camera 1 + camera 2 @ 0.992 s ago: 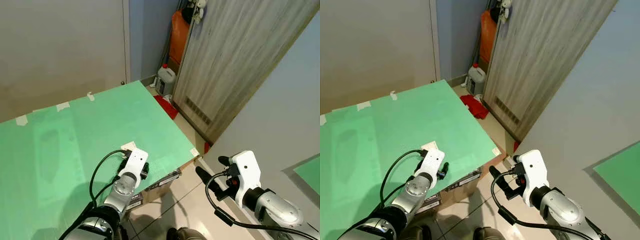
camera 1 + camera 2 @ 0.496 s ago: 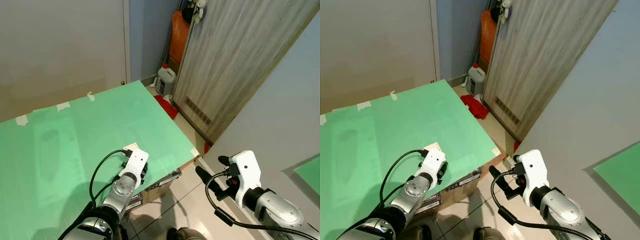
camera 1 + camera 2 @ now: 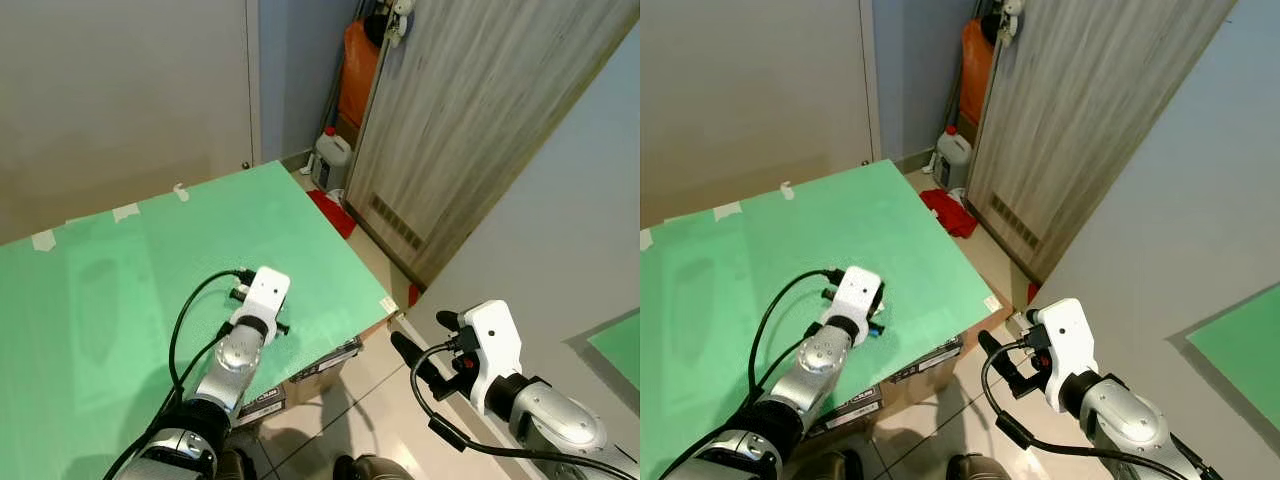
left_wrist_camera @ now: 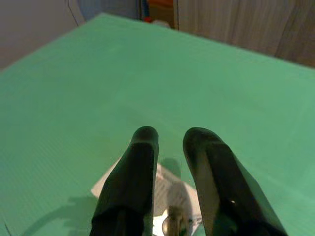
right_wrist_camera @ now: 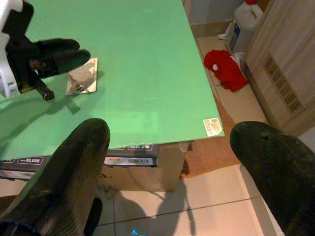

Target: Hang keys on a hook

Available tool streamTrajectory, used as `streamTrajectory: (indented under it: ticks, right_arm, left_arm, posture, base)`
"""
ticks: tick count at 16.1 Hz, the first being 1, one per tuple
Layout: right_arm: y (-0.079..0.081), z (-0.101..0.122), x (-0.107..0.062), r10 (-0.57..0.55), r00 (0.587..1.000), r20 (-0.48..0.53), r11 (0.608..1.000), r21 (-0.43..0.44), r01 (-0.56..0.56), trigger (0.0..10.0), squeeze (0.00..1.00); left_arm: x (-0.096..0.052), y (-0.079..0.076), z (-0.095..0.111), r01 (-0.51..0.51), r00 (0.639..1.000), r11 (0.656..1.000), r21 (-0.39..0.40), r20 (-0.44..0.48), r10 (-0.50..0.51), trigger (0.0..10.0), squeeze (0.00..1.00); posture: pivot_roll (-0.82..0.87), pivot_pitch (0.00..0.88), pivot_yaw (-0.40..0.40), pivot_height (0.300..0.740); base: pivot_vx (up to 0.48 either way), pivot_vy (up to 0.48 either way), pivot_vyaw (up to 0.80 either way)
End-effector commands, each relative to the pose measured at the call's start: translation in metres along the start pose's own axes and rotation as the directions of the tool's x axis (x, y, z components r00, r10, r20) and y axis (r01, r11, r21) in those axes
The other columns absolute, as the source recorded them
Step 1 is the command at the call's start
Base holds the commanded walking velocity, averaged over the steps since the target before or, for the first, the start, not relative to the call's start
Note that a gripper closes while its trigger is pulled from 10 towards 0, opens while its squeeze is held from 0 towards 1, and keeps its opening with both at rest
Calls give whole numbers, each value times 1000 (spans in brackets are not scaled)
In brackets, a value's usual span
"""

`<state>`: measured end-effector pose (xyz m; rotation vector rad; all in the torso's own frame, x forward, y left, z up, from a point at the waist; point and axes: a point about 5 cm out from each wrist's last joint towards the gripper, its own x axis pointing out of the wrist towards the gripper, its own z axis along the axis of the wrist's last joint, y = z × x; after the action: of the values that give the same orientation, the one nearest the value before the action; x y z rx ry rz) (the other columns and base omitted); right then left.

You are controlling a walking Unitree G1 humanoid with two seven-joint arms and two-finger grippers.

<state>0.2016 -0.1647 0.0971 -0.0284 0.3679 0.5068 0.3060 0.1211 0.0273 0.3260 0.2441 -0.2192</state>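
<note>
Green board (image 3: pixel 150 270); left gripper (image 4: pixel 170 140) moved forward over keys (image 5: pixel 81 87).

Matt green board (image 3: pixel 150 270) — metal keys (image 4: pixel 173 225)

Soft, even indoor light is filling the head views, and both are reading sharp, with no motion blur. A pale sheen is lying across the green surface (image 3: pixel 120 290), brightest toward its far left. The left arm is casting a faint shadow on the green, and darker shadows are pooling on the floor (image 3: pixel 370 400) under the surface's edge. The left wrist view is looking dim and grainy, the left tool (image 4: pixel 170 142) soft and out of focus up close. In the right wrist view the near fingertips (image 5: pixel 74 162) are blurring while the surface beyond is staying crisp.
</note>
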Motion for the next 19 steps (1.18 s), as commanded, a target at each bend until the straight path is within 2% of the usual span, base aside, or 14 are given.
streamTrajectory:
  ticks: [1, 2, 3, 4, 6, 7, 11, 12, 13, 19]
  right_arm:
    - [-4, -1, -1, -18, 1000, -8, 1000, -4, 18, 10000, 0]
    - [-4, 0, 1, -15, 1000, -5, 1000, -4, 15, 10000, 0]
    - [-4, 0, 1, -13, 1000, -4, 1000, -6, 13, 10000, 0]
    - [-4, 0, 2, -12, 1000, -4, 1000, -6, 12, 10000, 0]
    - [-4, 0, 1, -11, 1000, -5, 1000, -7, 11, 10000, 0]
    - [-3, 0, 0, -12, 1000, -6, 1000, -7, 12, 10000, 0]
    - [-3, -2, -2, -20, 1000, -9, 1000, -3, 20, 10000, 0]
    - [-4, -2, -2, -22, 1000, -10, 1000, -3, 22, 10000, 0]
    - [-4, -1, -2, -22, 1000, -9, 1000, -2, 22, 10000, 0]
    - [-4, -2, -3, -21, 1000, -14, 1000, -5, 21, 10000, 0]
  left_arm:
    - [-2, -4, -1, 15, 1000, 1000, -10, 2, -15, 0, 0]
    - [-3, -11, -2, 51, 999, 998, -27, -5, -51, 0, 0]
    - [-3, -16, -4, 74, 997, 997, -1, -19, -74, 3804, 0]
    - [-5, -31, -5, 163, 986, 986, 23, -30, -162, 10000, 0]
    - [-7, -50, -4, 251, 968, 961, 120, -39, -248, 10000, 0]
    - [-7, -52, -5, 251, 968, 959, 130, -48, -247, 10000, 0]
    - [-5, -41, -9, 174, 983, 977, 127, -80, -165, 10000, 0]
    - [-5, -34, -14, 138, 987, 984, 112, -102, -127, 10000, 655]
    - [-6, -29, -18, 111, 988, 990, 88, -119, -100, 10000, 1000]
    - [-9, -23, -29, 82, 983, 992, 93, -172, -65, 10000, 1000]
  posture:
    - [-194, 108, -98, 740]
    - [-189, 104, -99, 740]
    - [-189, 103, -101, 740]
    - [-189, 104, -103, 740]
    - [-195, 106, -102, 740]
    - [-198, 105, -102, 740]
    - [-206, 111, -97, 740]
    - [-206, 111, -98, 740]
    - [-206, 111, -98, 740]
    - [-211, 116, -106, 740]
  base:
    - [0, 0, 0]
    - [0, 0, 0]
    - [0, 0, 0]
    - [0, 0, 0]
    - [0, 0, 0]
    - [0, 0, 0]
    - [0, 0, 0]
    - [0, 0, 0]
    - [0, 0, 0]
    - [0, 0, 0]
